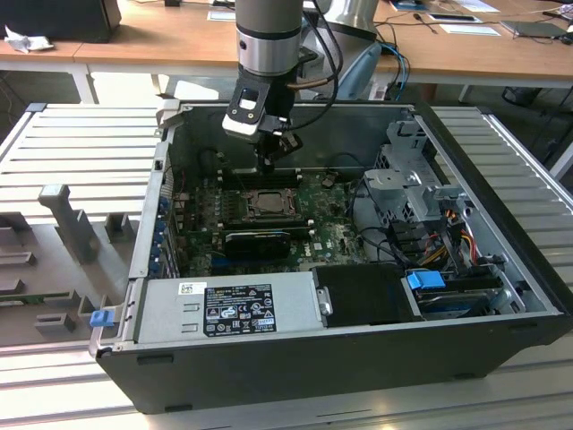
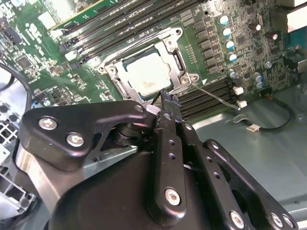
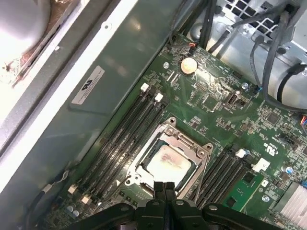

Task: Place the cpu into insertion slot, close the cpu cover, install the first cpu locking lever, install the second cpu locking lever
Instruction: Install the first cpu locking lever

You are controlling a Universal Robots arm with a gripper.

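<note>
Where the cpu (image 3: 165, 160) sits: flat in the insertion slot (image 2: 109, 68), silver top up and square to the slot's edges. I judge the placing step done.
Cpu cover (image 3: 184, 143): lying down over the slot, with its silver frame around the chip and the metal top showing through the window. It looks closed to me, and that is what keeps the chip from shifting in the slot.
My tool (image 3: 164, 184): narrow, fingers pressed together, with nothing between them that I can see. The tip hangs just beside one edge of the slot. I judge it is pinched thin like this to push or hook something at the slot's edge, not to carry anything.
Contact: I cannot tell whether the tip touches the slot's rim or stands just clear of it.
Locking lever (image 2: 213, 96): a thin bright rod running from a corner of the slot out across the memory sockets (image 3: 120, 139) beside the slot. I cannot tell whether it is hooked under its catch.
Green board (image 3: 216, 110): carries the slot and lies flat in the open computer case (image 1: 269, 358).
Case: lies on its side on the ribbed worktop (image 1: 81, 143), which lets me reach the slot from above.
</note>
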